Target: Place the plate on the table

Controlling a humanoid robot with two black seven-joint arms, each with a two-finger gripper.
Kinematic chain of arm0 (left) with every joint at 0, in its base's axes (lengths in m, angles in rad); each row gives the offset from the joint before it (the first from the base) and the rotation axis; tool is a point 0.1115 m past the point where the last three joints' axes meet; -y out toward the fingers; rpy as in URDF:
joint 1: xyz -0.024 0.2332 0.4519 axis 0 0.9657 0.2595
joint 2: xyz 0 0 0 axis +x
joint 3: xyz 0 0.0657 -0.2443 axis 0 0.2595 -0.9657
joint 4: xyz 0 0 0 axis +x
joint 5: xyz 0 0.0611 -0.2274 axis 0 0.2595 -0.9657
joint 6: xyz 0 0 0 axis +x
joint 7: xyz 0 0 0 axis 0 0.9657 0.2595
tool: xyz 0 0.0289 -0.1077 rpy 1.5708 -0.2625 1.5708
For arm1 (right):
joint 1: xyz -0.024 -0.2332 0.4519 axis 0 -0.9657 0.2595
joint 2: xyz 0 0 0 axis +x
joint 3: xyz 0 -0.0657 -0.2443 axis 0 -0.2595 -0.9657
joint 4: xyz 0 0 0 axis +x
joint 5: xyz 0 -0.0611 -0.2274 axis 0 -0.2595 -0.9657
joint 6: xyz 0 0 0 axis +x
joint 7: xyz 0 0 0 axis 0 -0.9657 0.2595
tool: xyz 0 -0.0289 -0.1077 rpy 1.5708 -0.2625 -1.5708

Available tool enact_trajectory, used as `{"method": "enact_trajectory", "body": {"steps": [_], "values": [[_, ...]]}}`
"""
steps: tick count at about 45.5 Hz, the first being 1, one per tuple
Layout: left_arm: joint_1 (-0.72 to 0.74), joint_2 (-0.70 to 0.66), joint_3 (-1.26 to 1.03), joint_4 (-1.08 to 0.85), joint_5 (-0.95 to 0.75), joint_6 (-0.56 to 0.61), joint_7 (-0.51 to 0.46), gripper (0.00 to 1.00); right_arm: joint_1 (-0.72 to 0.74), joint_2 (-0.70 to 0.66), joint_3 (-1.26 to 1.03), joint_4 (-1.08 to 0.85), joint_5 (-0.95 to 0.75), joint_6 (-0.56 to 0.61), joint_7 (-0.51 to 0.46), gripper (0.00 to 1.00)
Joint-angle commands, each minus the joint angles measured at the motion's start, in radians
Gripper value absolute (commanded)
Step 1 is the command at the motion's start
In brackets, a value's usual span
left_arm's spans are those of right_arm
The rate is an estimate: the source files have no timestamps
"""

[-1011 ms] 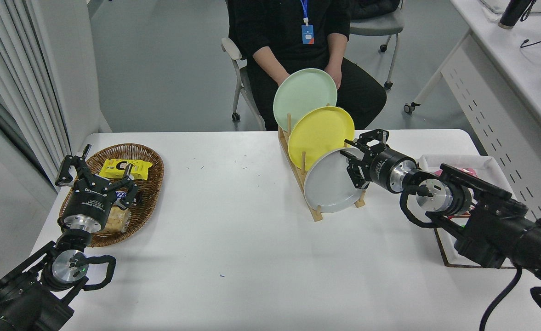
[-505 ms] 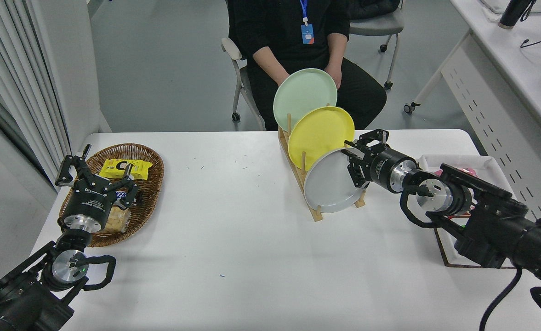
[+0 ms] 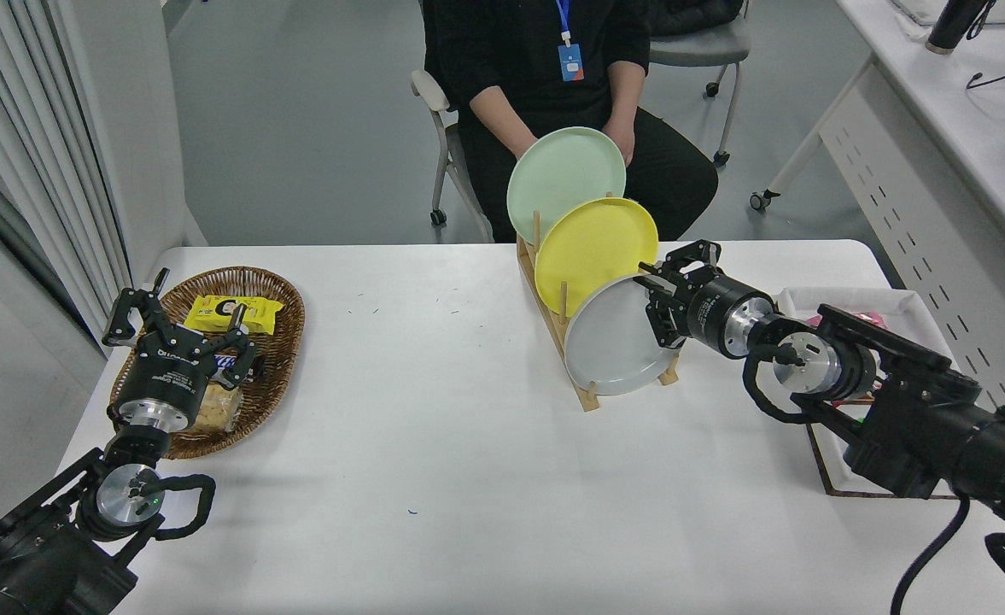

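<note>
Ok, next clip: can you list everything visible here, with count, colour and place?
Round light-grey plate: 1, front rack slot, right gripper at its rim.
Round yellow plate: 1, middle slot.
Round pale green plate: 1, rear slot.
Wooden plate rack: 1, table centre.
Brown wicker basket: 1, left, holding snack packets.
White tray: 1, right.
White table: 1.
Seated person: 1, far side.
Left gripper: black, parked over basket.
Right gripper: black, nearly closed.

Both arms are matte black with silver metal wrist rings and looped black cables. The left end effector [image 3: 179,320] carries white lettering; the right end effector [image 3: 663,295] has slim linked black fingers.
</note>
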Motion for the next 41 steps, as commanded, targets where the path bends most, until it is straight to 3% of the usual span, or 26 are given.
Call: {"method": "enact_trajectory", "body": {"steps": [1,41], "values": [[0.000,0.000,0.000,0.000,0.000,0.000,0.000,0.98,0.000,0.000,0.000,0.002,-0.001,0.003,0.000,0.11],[0.000,0.000,0.000,0.000,0.000,0.000,0.000,0.98,0.000,-0.034,0.011,0.079,0.012,-0.028,-0.002,0.04]]}}
